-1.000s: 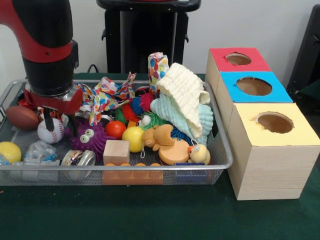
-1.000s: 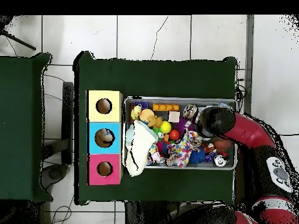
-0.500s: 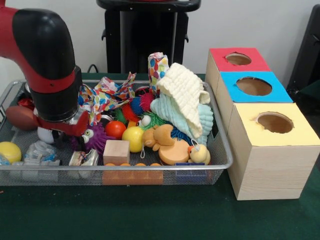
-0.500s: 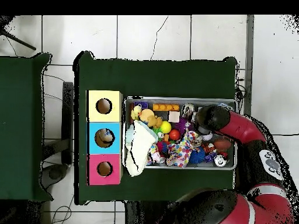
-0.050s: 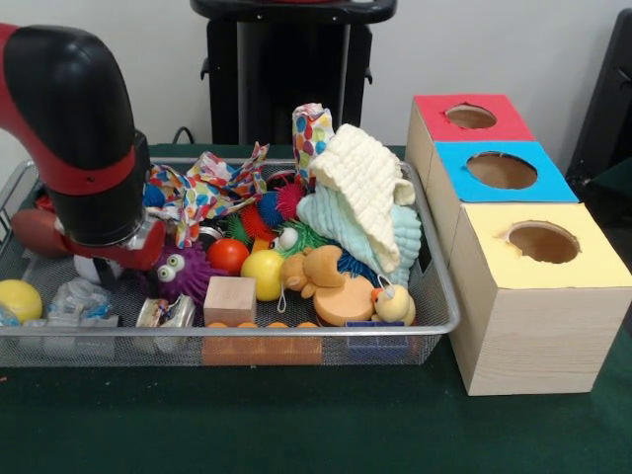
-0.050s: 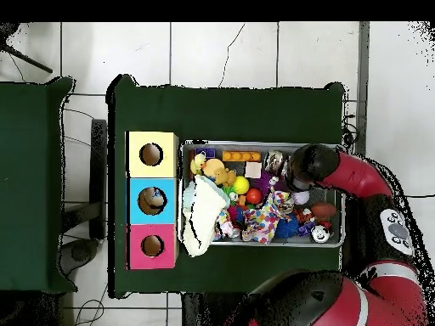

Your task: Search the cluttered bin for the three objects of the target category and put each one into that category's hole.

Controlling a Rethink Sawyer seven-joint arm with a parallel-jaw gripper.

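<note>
My gripper [image 5: 99,265] is low in the left part of the wire bin [image 5: 296,331], hidden under the black and red wrist. A white baseball [image 5: 91,269] peeks out right below it. A brown football [image 5: 35,232] lies just left, and a purple spiky toy with eyes [image 5: 183,272] just right. Red [image 5: 228,255] and yellow [image 5: 263,274] balls sit mid-bin, another yellow ball [image 5: 20,299] at the left end. From overhead the wrist [image 6: 307,164] covers the bin's right end [image 6: 263,143].
Three boxes with round holes stand right of the bin: red [image 5: 470,117], blue [image 5: 502,170], yellow [image 5: 543,242]. Cream and pale-blue cloths [image 5: 365,202] are piled high by the bin's right end. A wooden block [image 5: 230,299], a plush bear [image 5: 314,272] and a patterned cloth [image 5: 212,188] crowd the middle.
The arm came down from above the baseball into the bin, and its wrist now hides most of the ball. From overhead the wrist is still over the bin's right end.
</note>
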